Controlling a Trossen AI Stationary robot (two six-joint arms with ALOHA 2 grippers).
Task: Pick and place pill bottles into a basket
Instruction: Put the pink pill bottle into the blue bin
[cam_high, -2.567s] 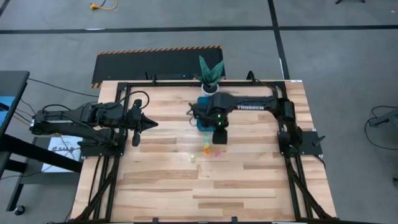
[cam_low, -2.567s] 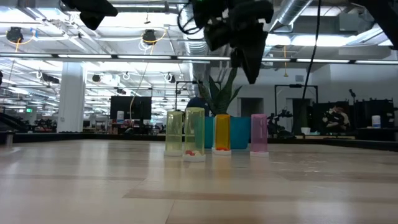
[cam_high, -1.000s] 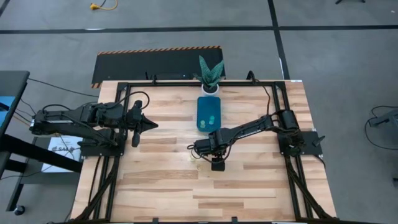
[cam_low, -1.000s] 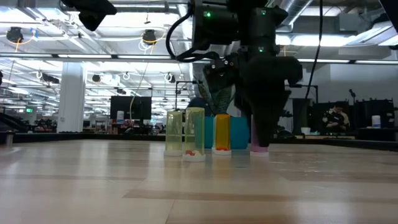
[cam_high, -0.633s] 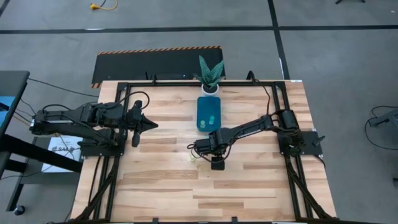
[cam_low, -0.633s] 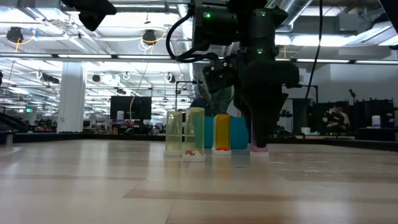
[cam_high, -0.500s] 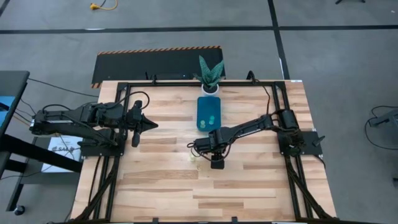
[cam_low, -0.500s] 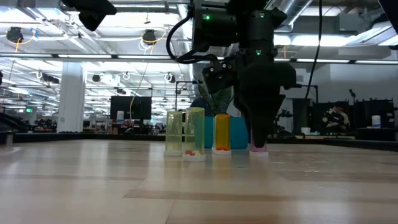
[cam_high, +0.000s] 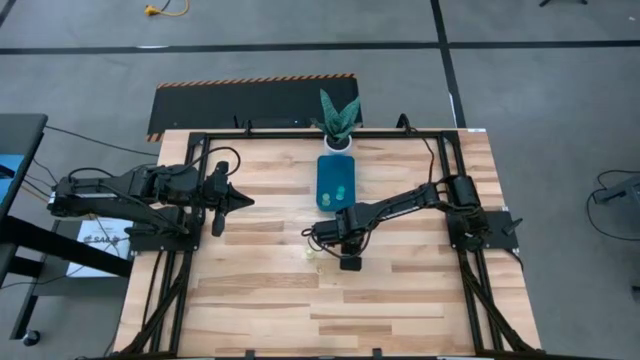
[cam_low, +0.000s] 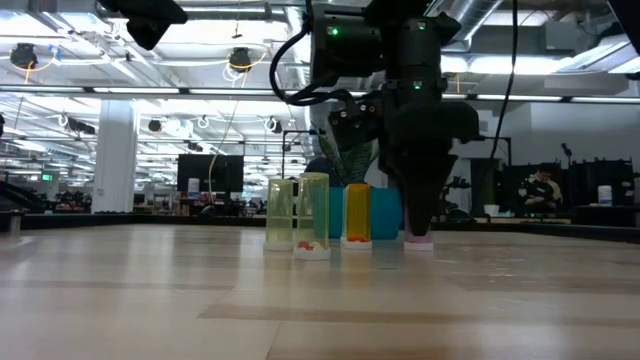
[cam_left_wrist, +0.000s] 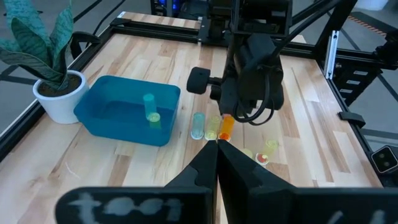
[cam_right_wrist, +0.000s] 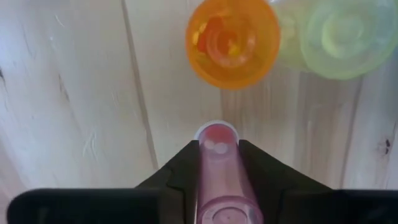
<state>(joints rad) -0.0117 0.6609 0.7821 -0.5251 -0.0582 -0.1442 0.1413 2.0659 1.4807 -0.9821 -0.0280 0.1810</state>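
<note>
A pink pill bottle (cam_right_wrist: 217, 171) stands upright on the wood table, and my right gripper (cam_right_wrist: 217, 146) is shut on it, pointing straight down. In the low view the gripper (cam_low: 418, 220) hides all but the bottle's base. Next to it stand an orange bottle (cam_right_wrist: 232, 40) and a pale green one (cam_right_wrist: 339, 40). The teal basket (cam_high: 337, 182) lies just beyond, with a green bottle (cam_left_wrist: 150, 109) in it. My left gripper (cam_left_wrist: 216, 146) is shut and hangs above the table's left side. My right gripper pinches the pink bottle by two opposite sides of its wall (cam_right_wrist: 208, 163) between its two fingers. The fingers (cam_right_wrist: 185, 171) come from above, pointing down along the bottle. The bottle stays upright with its base (cam_low: 419, 240) on the table.
A white pot with a green plant (cam_high: 338, 125) stands at the far edge behind the basket. Two yellow-green bottles (cam_low: 313, 215) stand left of the orange one in the low view. Another small bottle (cam_left_wrist: 264, 155) stands on the table nearby. Bare wood stretches toward the near edge.
My right gripper has come down onto the pink bottle, and its fingers have shut onto the bottle's sides. The bottle has stayed standing on the table.
</note>
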